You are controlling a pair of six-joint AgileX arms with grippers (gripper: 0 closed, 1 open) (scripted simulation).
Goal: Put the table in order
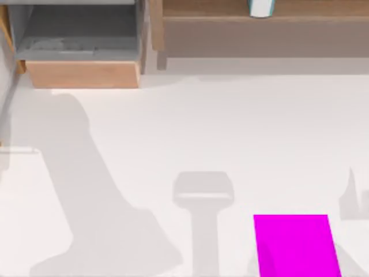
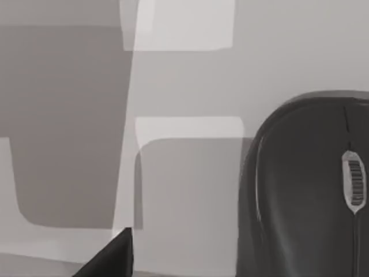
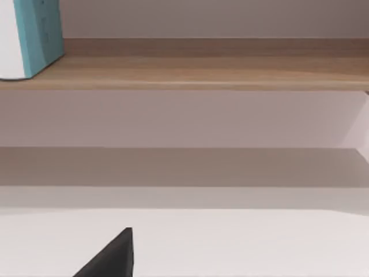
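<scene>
The white table [image 1: 202,127] spreads across the top view, with arm shadows lying over its left and lower middle. In the left wrist view a dark grey computer mouse [image 2: 305,196] with a scroll wheel rests on the table [image 2: 184,75]. A black corner of my left gripper [image 2: 112,257] pokes in beside the mouse, apart from it. The right wrist view looks over the table [image 3: 242,242] at the wooden shelf [image 3: 202,72], with a black corner of my right gripper [image 3: 112,257] low in the picture.
A light-brown drawer [image 1: 83,74] stands pulled open at the back left, its grey inside bare. The wooden shelf [image 1: 259,20] at the back right carries a white and teal object [image 1: 260,7] [image 3: 34,37]. A magenta mat [image 1: 294,245] lies at the front right.
</scene>
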